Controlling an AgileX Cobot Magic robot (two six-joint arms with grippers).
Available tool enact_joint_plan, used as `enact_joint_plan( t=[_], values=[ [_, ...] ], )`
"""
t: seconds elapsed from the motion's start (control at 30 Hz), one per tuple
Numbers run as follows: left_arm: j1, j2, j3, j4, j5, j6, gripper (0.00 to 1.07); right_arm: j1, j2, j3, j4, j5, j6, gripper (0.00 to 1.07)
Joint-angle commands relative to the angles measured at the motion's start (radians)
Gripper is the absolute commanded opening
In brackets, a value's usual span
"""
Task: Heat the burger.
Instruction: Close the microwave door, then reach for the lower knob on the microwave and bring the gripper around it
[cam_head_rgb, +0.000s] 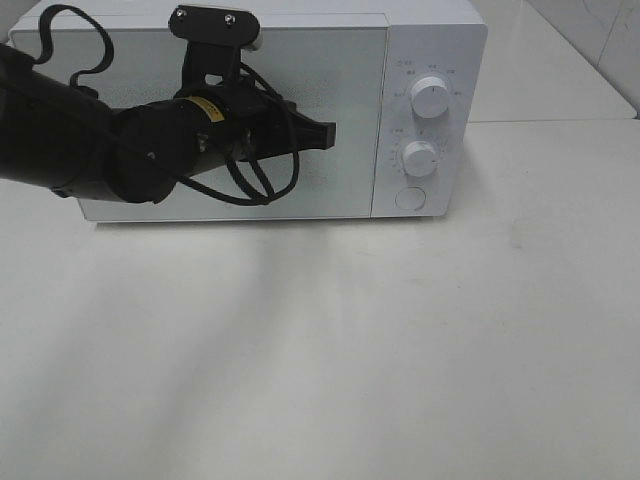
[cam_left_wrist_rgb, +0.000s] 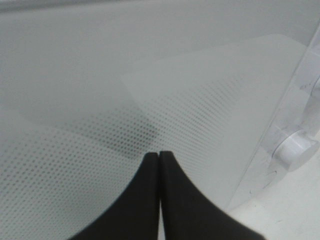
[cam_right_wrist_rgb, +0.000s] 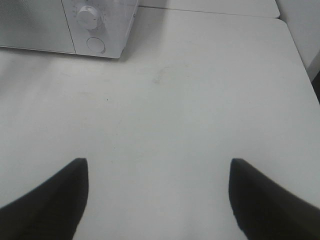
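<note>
No burger in sight, presumably behind the closed microwave door (cam_head_rgb: 350, 185); left gripper (cam_head_rgb: 330, 133) pinched shut on nothing, just before that door, tips toward the lower knob (cam_head_rgb: 420, 158); right gripper (cam_right_wrist_rgb: 158, 161) spread wide, farther off

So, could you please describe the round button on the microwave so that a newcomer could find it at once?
Find the white microwave at the back of the table and look at the control strip right of its door. Two knobs stand one above the other; the button sits under the lower knob, flat and plain, while both knobs protrude.
</note>
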Motion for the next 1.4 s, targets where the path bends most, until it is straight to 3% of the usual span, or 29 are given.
enact_joint_plan(
  t=[0.03,0.2,0.23,0.27,0.3,0.37,0.4,0.43,0.47,0.53,0.77,1.03,1.13,1.2,1.37,1.4],
  values=[
    [-0.023,-0.052,0.054,-0.022,0.028,0.017,0.00,-0.007,-0.026,0.002,-0.002,-0.003,-0.007,0.75],
    [-0.023,-0.099,0.096,-0.028,0.140,0.012,0.03,-0.007,-0.026,0.002,-0.002,-0.003,-0.007,0.75],
    [-0.023,-0.112,0.104,-0.028,0.179,0.012,0.07,-0.007,-0.026,0.002,-0.002,-0.003,-0.007,0.75],
    [-0.023,-0.139,0.118,-0.028,0.252,0.012,0.18,-0.007,-0.026,0.002,-0.002,-0.003,-0.007,0.75],
    [-0.023,-0.139,0.118,-0.028,0.252,0.012,0.18,-0.007,-0.026,0.002,-0.002,-0.003,-0.007,0.75],
    [-0.023,-0.177,0.132,-0.028,0.367,0.012,0.50,-0.007,-0.026,0.002,-0.002,-0.003,-0.007,0.75],
    [-0.023,-0.177,0.132,-0.028,0.367,0.012,0.50,-0.007,-0.026,0.002,-0.002,-0.003,-0.007,0.75],
    [-0.021,-0.195,0.132,-0.028,0.449,0.012,0.80,-0.007,-0.026,0.002,-0.002,-0.003,-0.007,0.75],
    [-0.014,-0.214,0.132,-0.015,0.524,0.013,0.96,-0.007,-0.026,0.002,-0.002,-0.003,-0.007,0.75],
    [-0.007,-0.223,0.132,0.000,0.558,0.013,1.01,-0.007,-0.026,0.002,-0.002,-0.003,-0.007,0.75],
    [0.033,-0.277,0.132,0.022,0.703,0.012,1.00,-0.007,-0.026,0.002,-0.002,-0.003,-0.007,0.75],
    [0.137,-0.364,0.131,0.074,0.963,0.012,1.00,-0.007,-0.026,0.002,-0.002,-0.003,-0.007,0.75],
    [0.201,-0.391,0.131,0.076,1.052,0.012,1.00,-0.007,-0.026,0.002,-0.002,-0.003,-0.007,0.75],
    [0.299,-0.424,0.131,0.075,1.149,0.012,1.00,-0.007,-0.026,0.002,-0.002,-0.003,-0.007,0.75],
    [0.408,-0.463,0.131,0.078,1.239,0.012,1.00,-0.007,-0.026,0.002,-0.002,-0.003,-0.007,0.75],
    [0.463,-0.485,0.131,0.082,1.274,0.013,1.00,-0.007,-0.026,0.002,-0.002,-0.003,-0.007,0.75]
  ],
)
